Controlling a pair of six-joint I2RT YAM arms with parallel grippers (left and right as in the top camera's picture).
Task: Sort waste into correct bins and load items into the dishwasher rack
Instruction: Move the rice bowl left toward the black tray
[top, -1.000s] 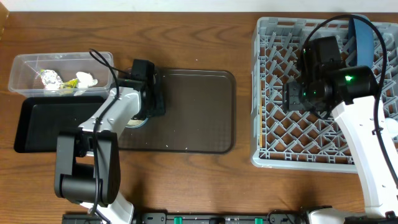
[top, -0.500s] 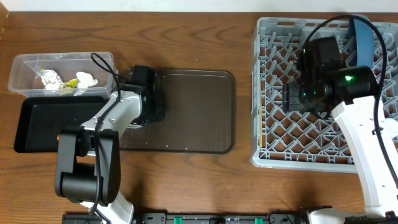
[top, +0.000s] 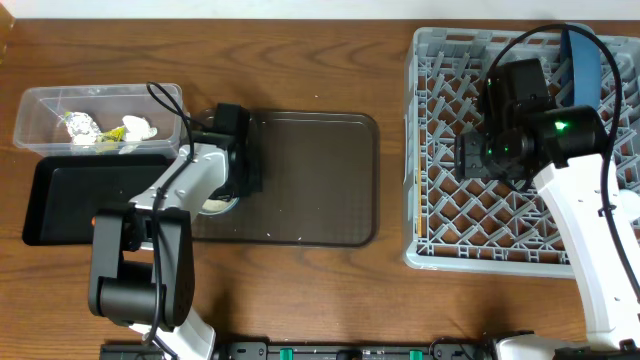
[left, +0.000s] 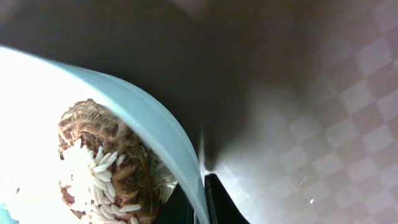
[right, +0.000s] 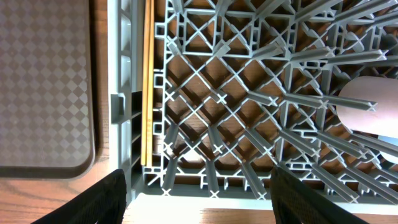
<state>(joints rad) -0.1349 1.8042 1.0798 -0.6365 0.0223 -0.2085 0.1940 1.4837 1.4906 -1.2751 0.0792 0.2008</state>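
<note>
My left gripper (top: 238, 185) is shut on the rim of the small light-blue bowl (top: 214, 205) at the left edge of the brown serving tray. In the left wrist view the fingers (left: 202, 200) pinch the bowl's rim (left: 155, 127). A brown food lump (left: 102, 158) with white rice grains (left: 99, 171) lies inside. My right gripper (top: 468, 155) (right: 202, 205) is open and empty over the grey dishwasher rack (top: 425, 150). The rack holds the chopsticks (right: 147, 81), a pinkish-white cup (right: 370, 112) and the upright blue plate (top: 585, 60). The light-blue cup is out of view.
The clear tub (top: 40, 100) at the far left holds wrappers (top: 80, 127) and tissue (top: 138, 127). The black tray (top: 70, 195) lies just in front of it. The brown serving tray (top: 310, 180) fills the middle, with a few crumbs on it.
My left gripper has shifted slightly toward the near side and closed on the bowl's rim. The right arm has not moved.
</note>
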